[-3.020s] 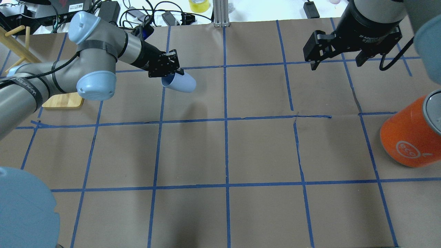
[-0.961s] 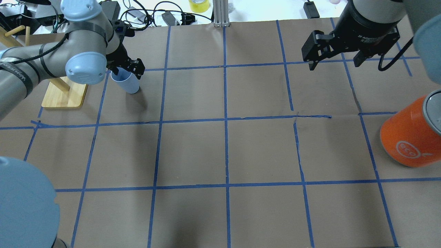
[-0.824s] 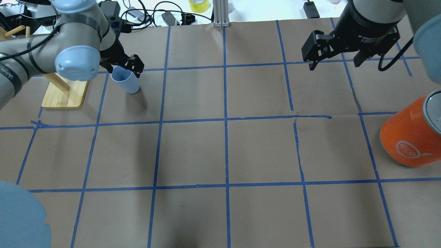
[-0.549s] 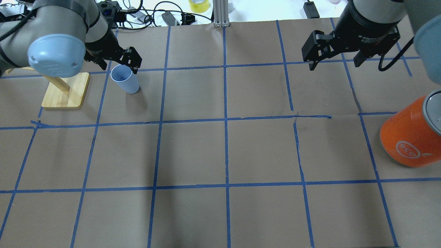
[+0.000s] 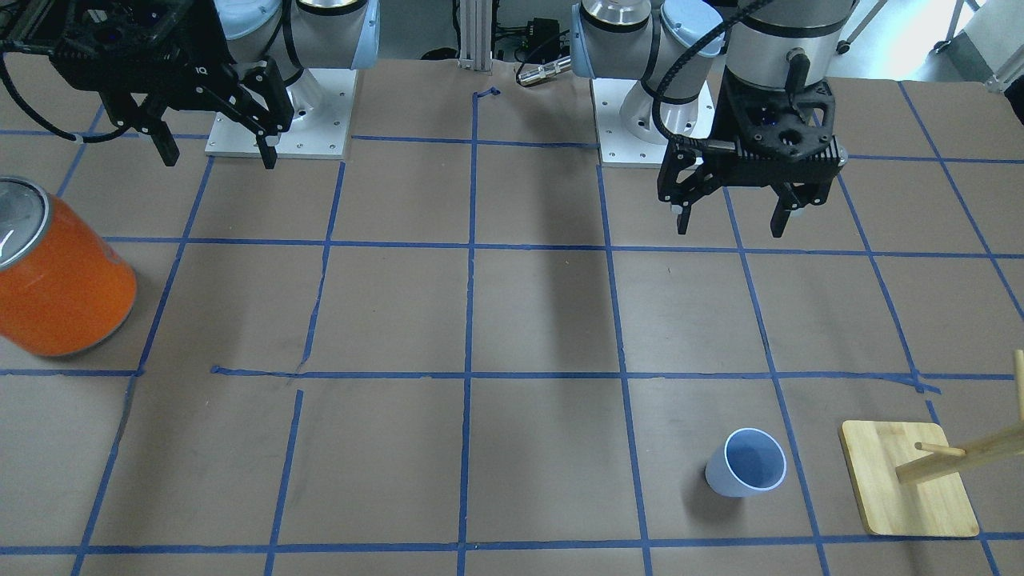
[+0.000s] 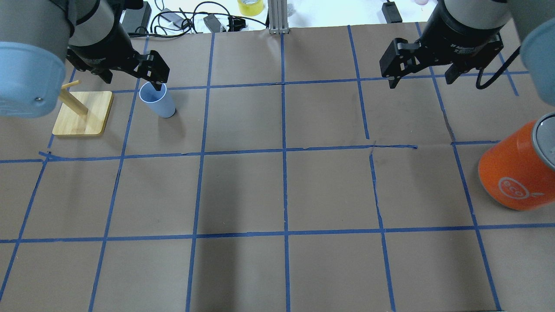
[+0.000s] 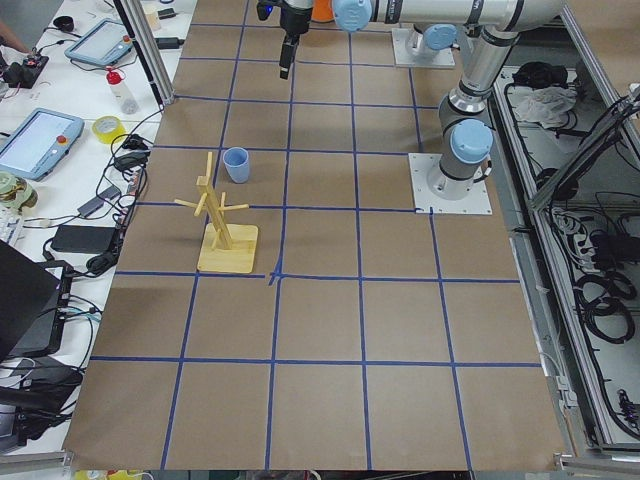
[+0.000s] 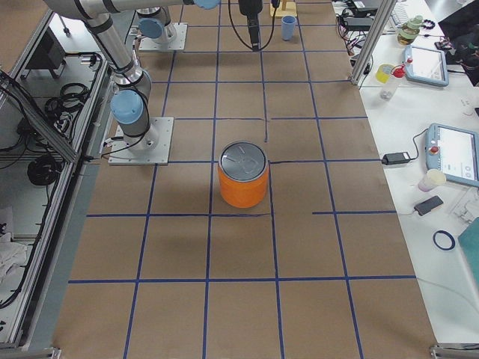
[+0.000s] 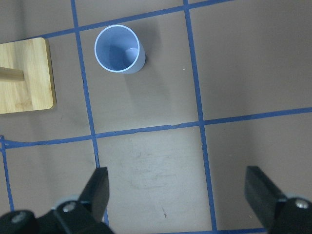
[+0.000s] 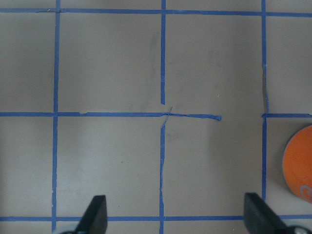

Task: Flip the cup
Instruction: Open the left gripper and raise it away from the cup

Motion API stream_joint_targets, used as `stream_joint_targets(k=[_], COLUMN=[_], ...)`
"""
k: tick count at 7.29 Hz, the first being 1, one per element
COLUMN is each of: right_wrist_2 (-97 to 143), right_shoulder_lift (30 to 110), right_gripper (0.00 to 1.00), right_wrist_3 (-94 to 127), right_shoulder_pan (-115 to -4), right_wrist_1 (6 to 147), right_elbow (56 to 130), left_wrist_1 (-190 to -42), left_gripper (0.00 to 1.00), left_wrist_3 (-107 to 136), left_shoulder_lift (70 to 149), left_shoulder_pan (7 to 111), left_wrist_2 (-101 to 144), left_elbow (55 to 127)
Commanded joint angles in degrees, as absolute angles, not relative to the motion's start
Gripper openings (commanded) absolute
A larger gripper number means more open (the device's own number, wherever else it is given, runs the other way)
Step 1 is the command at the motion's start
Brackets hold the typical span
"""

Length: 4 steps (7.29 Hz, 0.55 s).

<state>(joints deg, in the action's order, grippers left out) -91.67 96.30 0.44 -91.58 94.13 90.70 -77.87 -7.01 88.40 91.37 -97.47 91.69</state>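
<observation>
Mostly brown paper table (image 6: pixel 329 186), blue tape grid (image 6: pixel 285 234), cup (image 6: pixel 157 100) upright, cables (image 6: pixel 182 19) at edge

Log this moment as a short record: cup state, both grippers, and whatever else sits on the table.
cup: upright, mouth up, standing on the table, touched by neither gripper
left gripper: open, empty, above the table, apart from the cup
right gripper: open, empty
orange can: on the robot's right side, far from the cup
wooden rack: beside the cup, not touching it
</observation>
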Motion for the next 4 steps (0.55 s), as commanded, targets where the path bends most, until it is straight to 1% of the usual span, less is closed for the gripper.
stream_joint_targets(k=[1, 4], right_wrist_2=[-91.7, -91.7], right_shoulder_lift=[96.3, 96.2], right_gripper=[1.0, 1.0], right_wrist_3=[0.4, 0.4], right_shoulder_pan=[-91.6, -91.6], right_wrist_1=[94.1, 94.1], right_elbow=[90.7, 90.7], left_wrist_1=[-78.7, -80.9], left_gripper=[1.0, 1.0], left_wrist_3=[-6.9, -6.6], left_shoulder_lift=[87.5, 87.2], left_shoulder_pan=[90.7, 87.1], left_wrist_2=[-96.3, -90.2], left_elbow=[91.2, 91.1])
